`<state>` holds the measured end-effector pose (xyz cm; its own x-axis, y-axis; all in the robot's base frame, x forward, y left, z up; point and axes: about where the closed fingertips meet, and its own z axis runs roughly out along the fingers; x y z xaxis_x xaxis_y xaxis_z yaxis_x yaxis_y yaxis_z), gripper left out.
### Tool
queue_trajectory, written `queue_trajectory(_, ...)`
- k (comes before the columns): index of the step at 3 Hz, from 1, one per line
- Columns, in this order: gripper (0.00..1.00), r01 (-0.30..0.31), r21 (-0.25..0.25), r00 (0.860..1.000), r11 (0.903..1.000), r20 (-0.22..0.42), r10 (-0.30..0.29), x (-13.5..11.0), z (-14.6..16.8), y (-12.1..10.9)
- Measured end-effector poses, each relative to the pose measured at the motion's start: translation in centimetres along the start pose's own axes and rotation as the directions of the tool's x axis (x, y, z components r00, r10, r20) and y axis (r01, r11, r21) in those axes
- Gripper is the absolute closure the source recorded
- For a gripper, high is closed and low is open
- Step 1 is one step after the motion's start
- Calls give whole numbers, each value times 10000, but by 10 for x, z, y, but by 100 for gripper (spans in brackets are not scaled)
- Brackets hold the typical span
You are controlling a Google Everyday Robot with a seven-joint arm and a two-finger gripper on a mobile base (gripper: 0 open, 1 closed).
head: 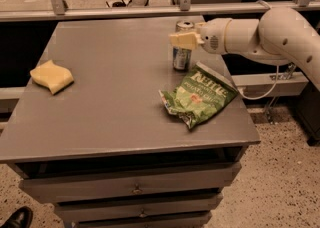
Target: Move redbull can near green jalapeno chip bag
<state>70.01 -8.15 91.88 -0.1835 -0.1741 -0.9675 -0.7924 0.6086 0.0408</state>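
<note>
The gripper (184, 40) is clamped around the upper part of the redbull can (181, 59), which is held upright just behind the green jalapeno chip bag (199, 96). If the bag's crumpled edge is caught at release, the can could be tipped.

The arm (280, 32) is smooth white, built of thick rounded segments, with a dotted grille at the wrist. Its gripper (182, 40), clamped on the redbull can (181, 61), is blocky and cream-yellow
</note>
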Motion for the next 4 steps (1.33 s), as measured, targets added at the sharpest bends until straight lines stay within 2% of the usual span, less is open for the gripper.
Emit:
queue_trajectory(1, 100, -98, 132, 9999, 9999, -118, 100, 9, -14, 0)
queue_trajectory(3, 53, -343, 151, 9989, 9993, -320, 348, 22, -28, 3)
queue_trajectory(4, 22, -407, 16, 9986, 9992, -351, 407, 26, -28, 7)
